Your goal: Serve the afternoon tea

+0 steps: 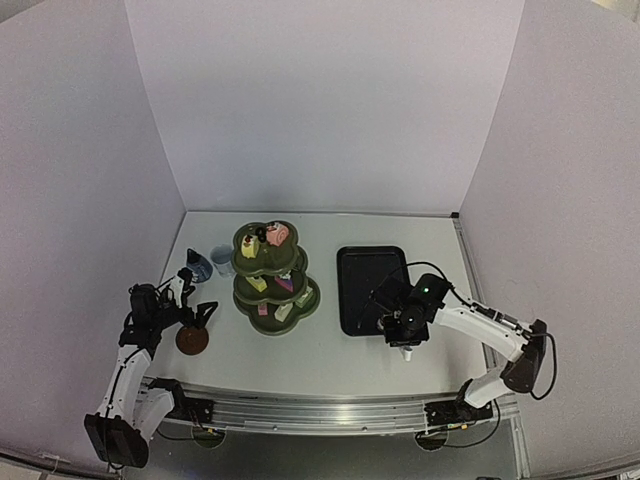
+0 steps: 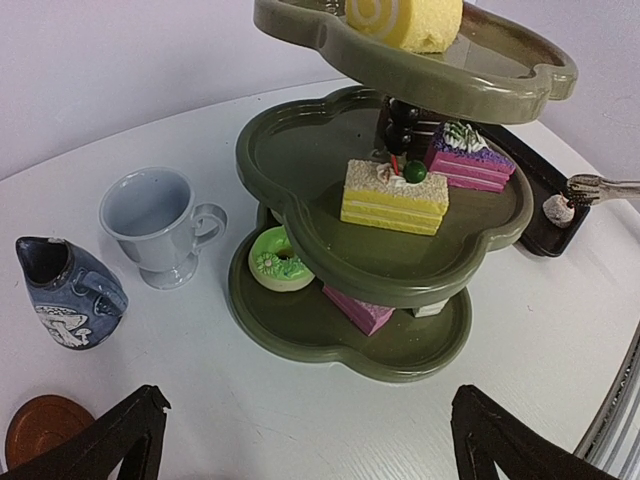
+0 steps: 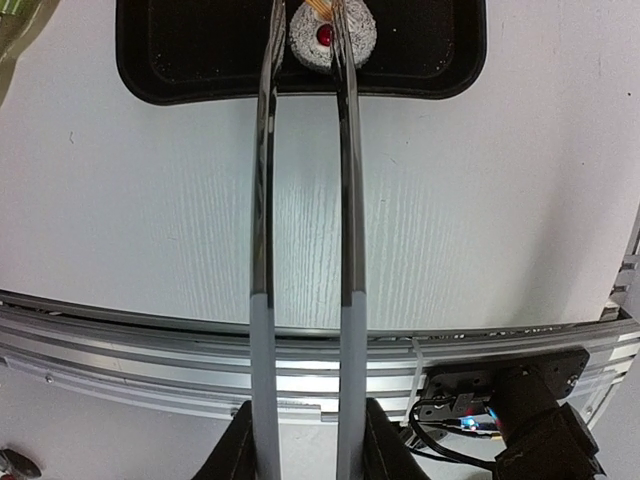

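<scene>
- The glossy dark green three-tier stand (image 2: 300, 190), with clover-like scalloped rims, carries a swirl roll (image 2: 400, 15) on top, a yellow layered slice (image 2: 395, 195) in the middle and a green iced doughnut (image 2: 280, 260) at the bottom.
- Left of the stand stands a smooth pale blue-grey footed cup (image 2: 160, 225); a glazed blue jug (image 2: 68, 292) sits farther left.
- The left gripper (image 2: 307, 400) gapes fully, holding nothing.
- Right of the stand, the right gripper (image 3: 312, 440) squeezes shiny metal tongs (image 3: 262, 200). Their tips flank a round crumbly white pastry (image 3: 332, 32) on the black rectangular tray (image 3: 200, 50).
</scene>
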{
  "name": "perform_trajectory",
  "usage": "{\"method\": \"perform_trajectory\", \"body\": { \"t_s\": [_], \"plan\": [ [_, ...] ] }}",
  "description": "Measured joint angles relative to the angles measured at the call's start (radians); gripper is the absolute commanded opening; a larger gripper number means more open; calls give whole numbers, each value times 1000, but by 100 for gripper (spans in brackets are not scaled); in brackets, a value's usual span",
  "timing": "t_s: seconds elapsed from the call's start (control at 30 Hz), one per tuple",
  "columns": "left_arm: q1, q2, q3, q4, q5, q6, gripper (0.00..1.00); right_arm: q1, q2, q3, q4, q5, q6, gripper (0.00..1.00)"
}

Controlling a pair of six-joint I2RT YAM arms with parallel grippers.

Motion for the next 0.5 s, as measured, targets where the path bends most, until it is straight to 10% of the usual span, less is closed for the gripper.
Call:
{"method": "perform_trajectory", "body": {
  "t_s": [0.5],
  "plan": [
    [0,0,0,0,0,2,100,-7,71,22,2,45,-42,30]
  ]
}}
